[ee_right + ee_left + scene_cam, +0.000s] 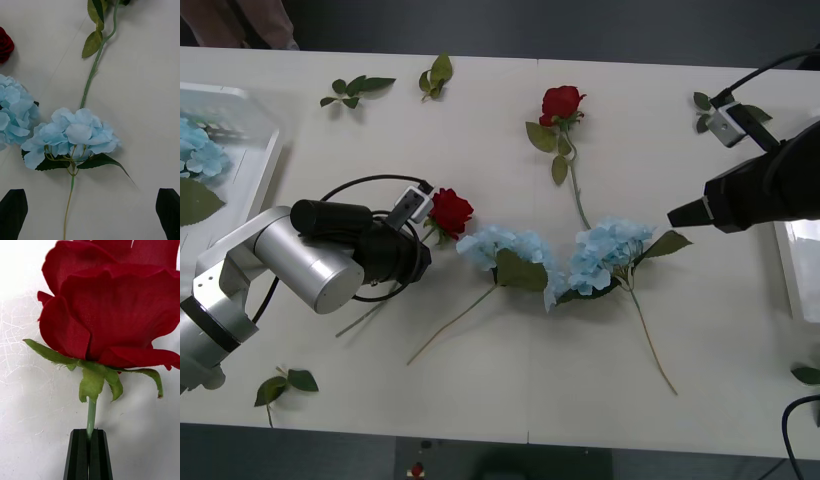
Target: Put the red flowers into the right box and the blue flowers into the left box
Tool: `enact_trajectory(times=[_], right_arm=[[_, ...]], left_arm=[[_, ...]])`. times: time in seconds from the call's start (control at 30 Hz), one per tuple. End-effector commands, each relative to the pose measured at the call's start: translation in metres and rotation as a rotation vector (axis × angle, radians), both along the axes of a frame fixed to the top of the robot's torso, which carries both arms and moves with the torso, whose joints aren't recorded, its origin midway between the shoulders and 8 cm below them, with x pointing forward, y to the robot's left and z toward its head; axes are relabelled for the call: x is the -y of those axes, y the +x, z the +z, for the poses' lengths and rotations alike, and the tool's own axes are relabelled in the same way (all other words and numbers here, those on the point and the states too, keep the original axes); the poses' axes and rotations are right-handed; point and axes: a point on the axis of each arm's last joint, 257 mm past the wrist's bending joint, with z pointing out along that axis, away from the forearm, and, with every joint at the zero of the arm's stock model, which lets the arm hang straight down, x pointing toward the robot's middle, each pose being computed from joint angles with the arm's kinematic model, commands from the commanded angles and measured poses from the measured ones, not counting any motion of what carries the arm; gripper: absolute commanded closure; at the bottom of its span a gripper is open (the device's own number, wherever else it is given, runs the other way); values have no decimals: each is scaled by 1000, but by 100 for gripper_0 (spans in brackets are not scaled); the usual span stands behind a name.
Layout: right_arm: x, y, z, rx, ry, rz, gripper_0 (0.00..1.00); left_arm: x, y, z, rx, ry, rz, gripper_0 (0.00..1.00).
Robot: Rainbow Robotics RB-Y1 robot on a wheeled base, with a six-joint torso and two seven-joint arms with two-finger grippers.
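On the white counter (480,400), the left claw (89,453) pinches a red cloth rose's (112,303) thin green stem
Over a fluffy pale-blue flower head (73,137), the right claw (90,213) is wide open, holding nothing

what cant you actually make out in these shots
- Left gripper: in the front view the arm's own body hides the fingers; the left wrist view shows them shut on a red rose stem.
- Left box: cut off by the front view's edge, so its contents can't be counted.
- Right box: mostly hidden by the right arm and the edge.
- Right gripper: open above a blue flower; height unclear.
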Motion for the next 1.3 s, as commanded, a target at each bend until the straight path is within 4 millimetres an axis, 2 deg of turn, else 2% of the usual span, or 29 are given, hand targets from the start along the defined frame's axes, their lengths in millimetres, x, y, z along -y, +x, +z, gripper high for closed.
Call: enact_trajectory(times=[0.03,0.13,0.27,0.4,0.47,0.5,0.53,0.67,0.77,0.9,1.17,1.3], right_arm=[[-9,-6,12,32,0,8,0],[-16,-9,17,37,19,28,0],[-27,-13,29,49,80,65,0],[-39,-21,52,71,178,117,0],[-43,-24,60,80,209,136,0],[-47,-27,69,91,239,157,0],[-48,-28,72,93,250,163,0],[-57,-35,93,118,315,210,0],[-63,-41,110,139,367,246,0],[-72,-46,127,164,430,277,0],[-89,-43,155,213,525,296,0],[-96,-41,165,226,557,303,0]], left_arm=[[16,9,27,57,-64,-9,100],[31,7,53,57,-171,11,100],[54,4,100,64,-320,23,100],[80,-2,154,59,-487,31,100],[91,-4,173,55,-542,31,100],[103,-5,193,58,-589,26,100],[107,-5,201,60,-609,26,100],[139,-4,250,65,-729,24,100],[164,1,295,89,-832,32,100],[190,5,332,97,-944,54,100],[234,8,384,57,-1146,103,100],[246,9,406,68,-1225,126,100]])
